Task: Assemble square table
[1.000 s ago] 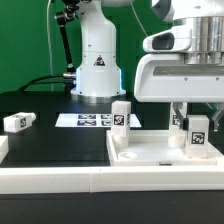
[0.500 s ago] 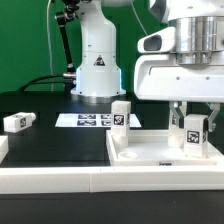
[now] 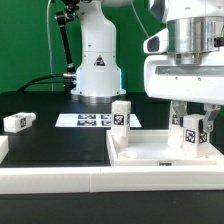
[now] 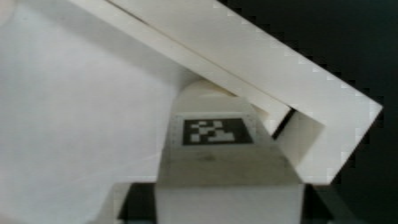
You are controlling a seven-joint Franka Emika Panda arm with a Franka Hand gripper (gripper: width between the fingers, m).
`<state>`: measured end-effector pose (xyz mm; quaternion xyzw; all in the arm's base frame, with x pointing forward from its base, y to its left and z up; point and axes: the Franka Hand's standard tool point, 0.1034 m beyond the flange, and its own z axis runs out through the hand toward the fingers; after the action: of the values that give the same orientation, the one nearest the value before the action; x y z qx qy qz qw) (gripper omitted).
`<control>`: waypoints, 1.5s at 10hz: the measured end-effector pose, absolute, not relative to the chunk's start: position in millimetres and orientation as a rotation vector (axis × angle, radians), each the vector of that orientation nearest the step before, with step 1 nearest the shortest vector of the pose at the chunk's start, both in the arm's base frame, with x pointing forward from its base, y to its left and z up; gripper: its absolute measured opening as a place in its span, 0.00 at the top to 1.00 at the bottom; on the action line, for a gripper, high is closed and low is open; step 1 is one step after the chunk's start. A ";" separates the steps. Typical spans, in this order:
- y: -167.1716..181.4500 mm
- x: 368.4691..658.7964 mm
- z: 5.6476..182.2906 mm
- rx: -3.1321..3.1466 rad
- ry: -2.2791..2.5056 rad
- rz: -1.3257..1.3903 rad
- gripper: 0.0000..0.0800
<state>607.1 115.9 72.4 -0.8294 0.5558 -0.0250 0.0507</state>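
Note:
The square table's white slab lies at the front on the exterior view's right, recessed side up. One tagged white leg stands upright at its far left corner. My gripper is shut on a second tagged leg, held upright over the slab's near right corner. In the wrist view this leg fills the gap between my dark fingers, its tag facing the camera, with the slab's raised rim behind it. A third leg lies loose on the black surface at the left.
The marker board lies flat behind the slab, in front of the arm's white base. A long white rail borders the black surface along the front. A green backdrop closes off the rear.
My wrist has turned almost in place. The held leg stays at the slab's near right corner, moved only a little. The other legs have not moved.

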 end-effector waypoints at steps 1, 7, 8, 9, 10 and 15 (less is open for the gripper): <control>115.9 607.0 72.4 -2.461 1.781 -0.069 0.64; 116.5 606.4 72.1 -2.065 2.198 -0.001 0.64; 116.5 606.4 72.1 -2.036 2.224 0.002 0.64; 116.5 606.5 72.1 -2.044 2.216 0.000 0.64; 116.9 606.1 72.0 -2.097 2.172 -0.004 0.55; 125.6 609.4 75.4 -2.590 1.607 -0.009 0.19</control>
<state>609.4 125.6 75.4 -0.8488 0.5267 -0.0031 0.0470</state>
